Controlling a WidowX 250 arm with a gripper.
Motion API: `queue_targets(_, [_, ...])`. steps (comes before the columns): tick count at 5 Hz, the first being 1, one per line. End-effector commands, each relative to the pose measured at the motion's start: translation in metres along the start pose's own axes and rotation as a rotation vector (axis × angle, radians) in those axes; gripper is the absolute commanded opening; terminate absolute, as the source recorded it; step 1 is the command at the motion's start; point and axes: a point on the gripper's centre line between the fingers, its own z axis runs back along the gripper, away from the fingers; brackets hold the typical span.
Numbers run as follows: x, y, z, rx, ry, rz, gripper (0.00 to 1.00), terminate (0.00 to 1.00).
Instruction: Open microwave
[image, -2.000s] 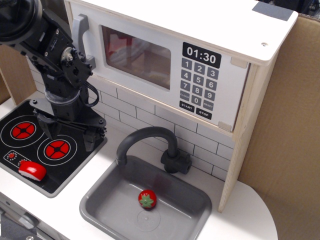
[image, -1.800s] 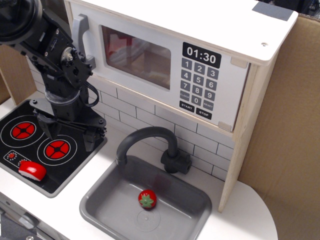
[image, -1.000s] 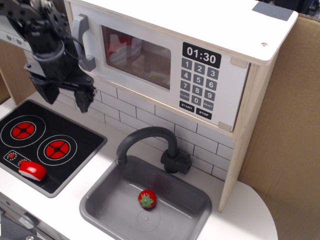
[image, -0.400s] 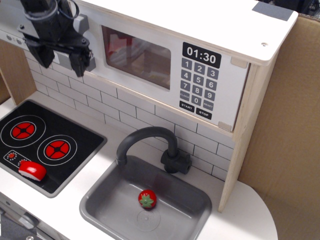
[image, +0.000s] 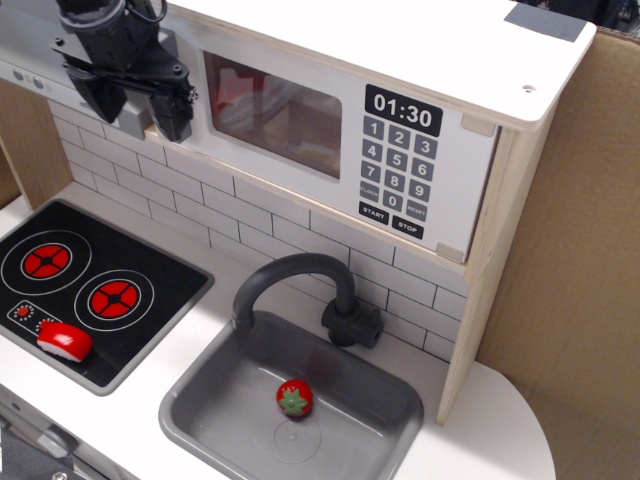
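The white microwave (image: 330, 120) sits high on the toy kitchen, and its door looks shut. It has a clear window (image: 272, 112), a black clock panel (image: 403, 110) reading 01:30 and grey keys below it. The grey bar handle (image: 168, 45) is at the door's left edge and is mostly hidden behind my gripper. My black gripper (image: 138, 108) is open and points down in front of the handle. Its right finger (image: 172, 115) covers the handle's lower end, and its left finger (image: 104, 100) is to the left of the door. I cannot tell whether it touches the handle.
A grey range hood (image: 25, 72) is left of the microwave. Below are a black hob (image: 150, 290) with a red and white toy (image: 65, 342), a dark faucet (image: 300, 275), and a grey sink (image: 200, 400) holding a strawberry (image: 294, 398). A cardboard wall (image: 570, 250) stands at the right.
My gripper rose from over the hob to the microwave handle's height. In the last moment it shifted slightly right, onto the handle's lower end. The door has not moved.
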Motion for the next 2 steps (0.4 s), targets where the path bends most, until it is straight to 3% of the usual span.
queue_targets(1, [0.0233, 0.0012, 0.0136, -0.05, -0.095, -0.074, 1.0, 0.0])
queue_targets(2, [0.0264, 0.0039, 0.0142, -0.058, -0.111, -0.078, 1.0, 0.0])
